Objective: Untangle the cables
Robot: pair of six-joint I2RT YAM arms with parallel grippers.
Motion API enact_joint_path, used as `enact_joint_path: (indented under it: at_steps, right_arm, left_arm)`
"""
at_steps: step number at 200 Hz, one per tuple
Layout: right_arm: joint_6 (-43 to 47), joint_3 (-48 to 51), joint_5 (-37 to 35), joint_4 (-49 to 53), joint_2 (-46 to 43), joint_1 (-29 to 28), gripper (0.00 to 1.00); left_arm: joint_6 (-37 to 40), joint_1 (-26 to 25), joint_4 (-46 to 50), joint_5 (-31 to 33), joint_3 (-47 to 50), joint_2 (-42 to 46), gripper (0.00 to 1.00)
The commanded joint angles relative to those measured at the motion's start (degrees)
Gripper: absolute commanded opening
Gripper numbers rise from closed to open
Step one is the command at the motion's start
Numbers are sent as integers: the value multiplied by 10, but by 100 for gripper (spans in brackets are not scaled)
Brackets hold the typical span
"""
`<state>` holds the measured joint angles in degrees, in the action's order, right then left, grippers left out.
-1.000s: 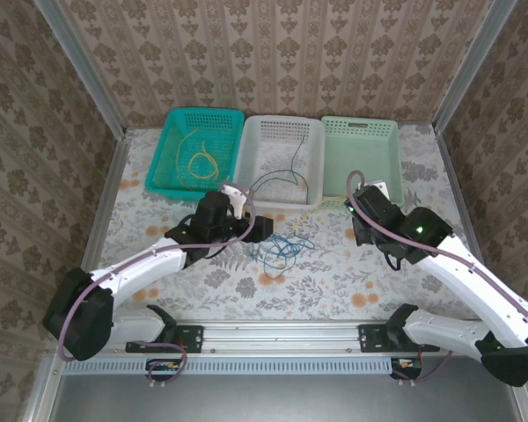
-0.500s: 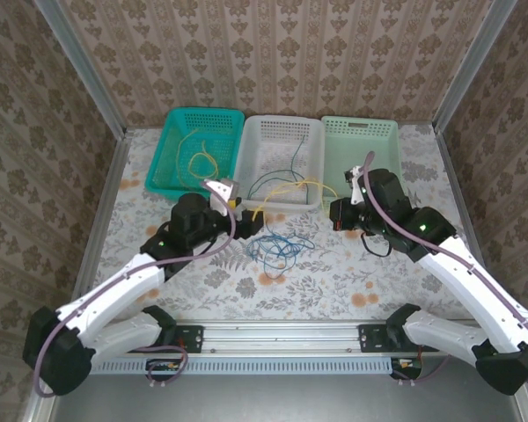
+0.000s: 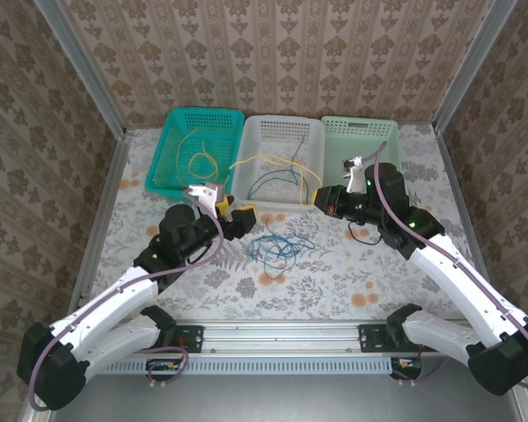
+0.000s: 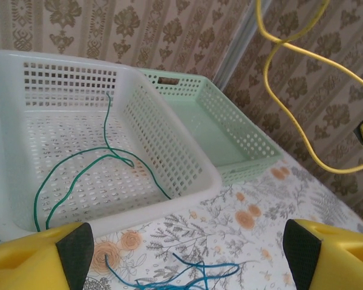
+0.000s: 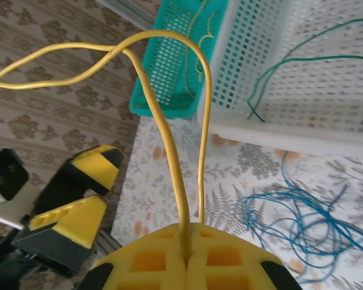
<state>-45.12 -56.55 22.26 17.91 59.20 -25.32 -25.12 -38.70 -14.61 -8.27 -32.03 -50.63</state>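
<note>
At centre right of the top view, the right gripper point(image 3: 322, 199) was clenched on a yellow cable point(image 3: 266, 161) that arched leftward above the white basket point(image 3: 282, 126), where a green cable point(image 3: 273, 180) lay. Left of centre, the left gripper point(image 3: 239, 216) stood released. Blue cables point(image 3: 278, 251) lay tangled on the table point(image 3: 352, 281) below the basket

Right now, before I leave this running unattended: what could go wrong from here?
The yellow cable, held by the right gripper, arcs over the white basket. Its loose end might snag the green cable there and drag it out. The open left gripper sits well above the table but, if lowered to the blue tangle, could catch several strands at once, tightening it.
</note>
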Motion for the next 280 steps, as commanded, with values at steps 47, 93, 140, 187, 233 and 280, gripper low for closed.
enact_joint_path:
  at_steps: [47,93,140,187,233,280]
  right_arm:
    - [-113,30,74,-219,48,-18,0]
    - [-120,20,80,-245,69,-38,0]
    - [-134,19,84,-273,88,-51,0]
    - [-141,10,97,-288,100,-56,0]
    - [-136,14,97,-283,89,-56,0]
    - [-104,26,40,-270,31,-48,0]
  left_arm:
    - [-143,40,-172,-82,-38,-81,84]
    - [-216,42,-301,-150,-63,-173,78]
    - [-278,42,-417,-191,-89,-245,72]
    - [-318,42,-484,-217,-106,-298,61]
    - [-306,45,-480,-209,-104,-298,16]
    - [-287,59,-450,-177,-65,-257,0]
